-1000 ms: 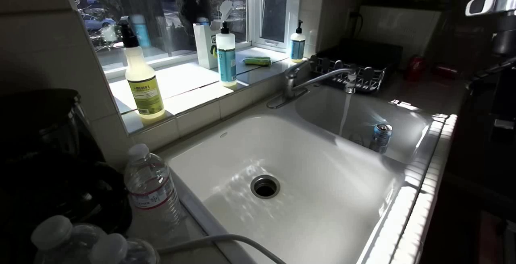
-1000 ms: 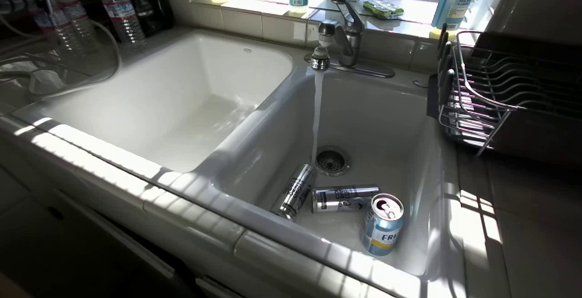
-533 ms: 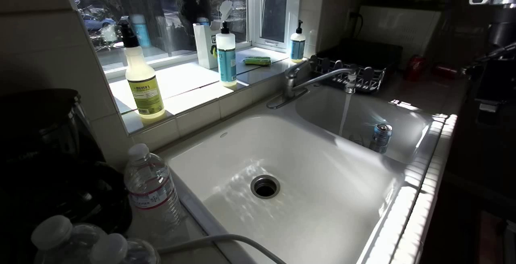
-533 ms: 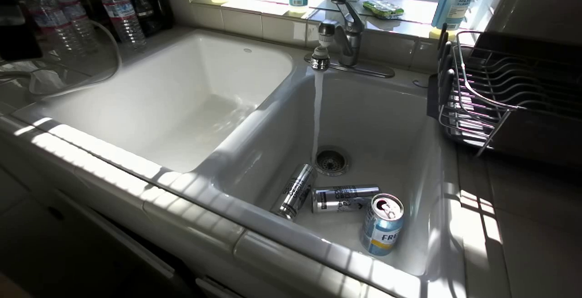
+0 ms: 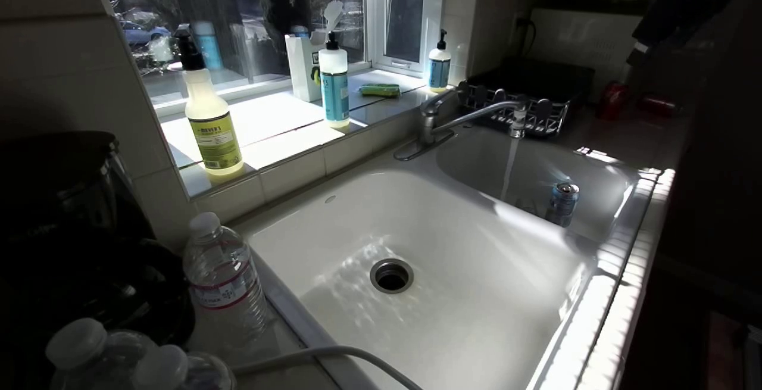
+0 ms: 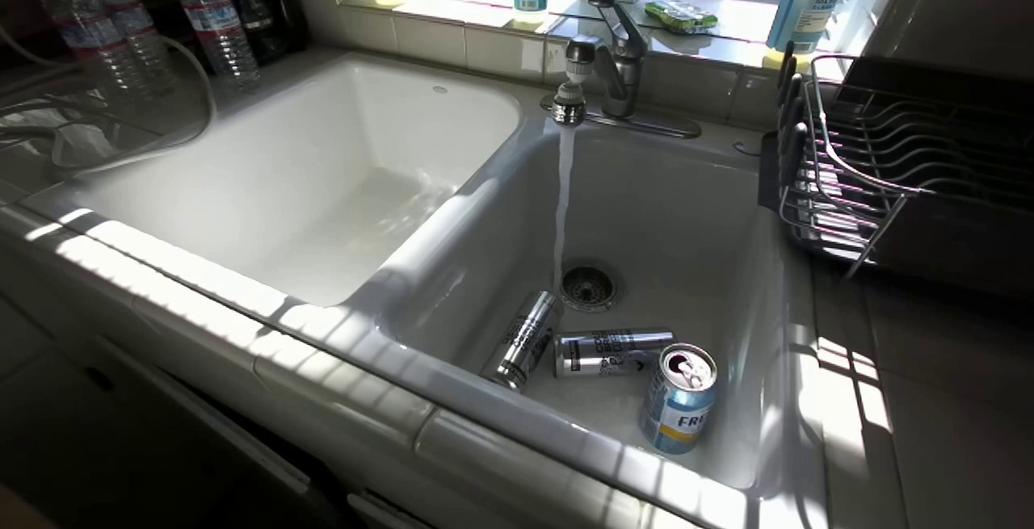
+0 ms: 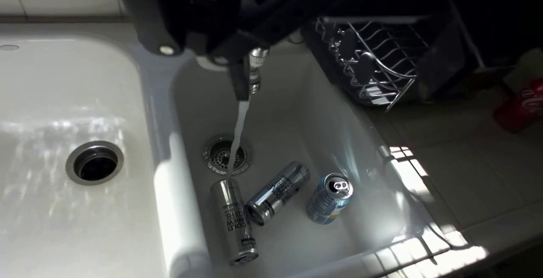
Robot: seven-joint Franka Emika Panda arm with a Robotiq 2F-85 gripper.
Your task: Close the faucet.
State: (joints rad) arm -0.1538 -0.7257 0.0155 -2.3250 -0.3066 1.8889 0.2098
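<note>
Faucet [image 5: 427,125] is on the back deck of the sink, by the divider [image 5: 524,220] between two basins. In an exterior view, spout [image 5: 479,114] reaches over the far basin [image 5: 476,155], water [image 5: 509,167] running. Rack [image 5: 543,110] shows behind the spout end along this line of sight. Sill [image 5: 277,140] behind the faucet carries a spray bottle [image 5: 213,122], two pump bottles [image 5: 334,89], a pitcher [image 5: 302,74] and a sponge pack [image 5: 380,90]. Near side: water bottles [image 5: 226,283], plus a grey cord [image 5: 333,351] by the near basin's edge. Arm [image 5: 667,18] is a dark shape at upper right, well apart from the faucet; detail unreadable.

In an exterior view, lever [image 6: 630,32] angles up, pitcher and sponge pack on the sill behind it. Water lands beside the drain [image 6: 588,287], by the end of one of two silver cans [image 6: 525,339] lying in the basin. Blue can [image 6: 683,400] is upright next to the other; contact unclear. Rack is on the right-hand counter, apart from the lever.

Wrist view: gripper [image 7: 239,78] comes in from the top, blocking most of the faucet; a bit of body and the nozzle [image 7: 257,59] show. Too dark to tell whether its fingers are together or spread, or whether it touches the faucet. Red can [image 7: 519,106] on the counter, far right.
</note>
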